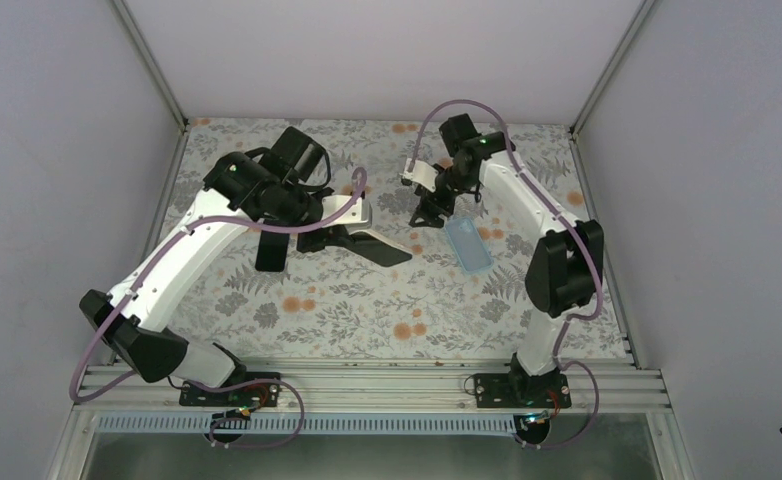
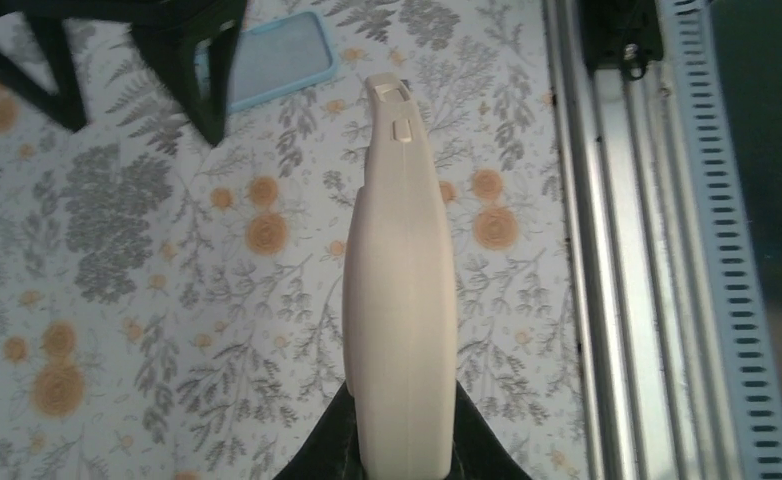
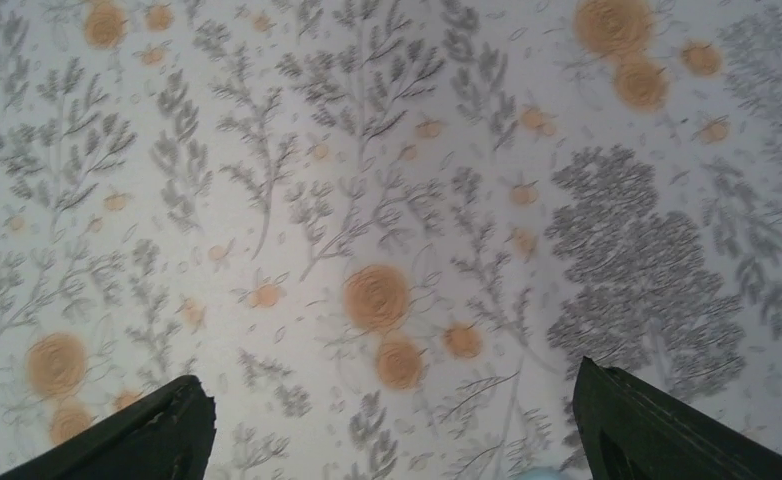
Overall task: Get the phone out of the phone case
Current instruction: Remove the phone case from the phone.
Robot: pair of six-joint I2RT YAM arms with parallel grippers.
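Phone's out of the shell. The slim pinkish-beige soft phone case with rounded corners (image 2: 402,300) is clamped in my left gripper (image 2: 402,450), jaws pinched tight on one end and the rest sticking out over the grey-and-orange floral tablecloth (image 1: 367,310). The left wrist view shows it narrow, close to edge-on, with small side buttons near the far end. I can't make out the inside from there. The thin translucent light-blue soft phone case (image 1: 467,243) lies flat on the cloth, rim up, nothing in it, off to the right and apart from the phone. My right gripper (image 3: 387,400) hangs just beside the case's far end, fingers spread wide with only tablecloth between them. The tips don't touch the cloth. The ribbed aluminium rail (image 2: 617,250) runs along the near table edge.
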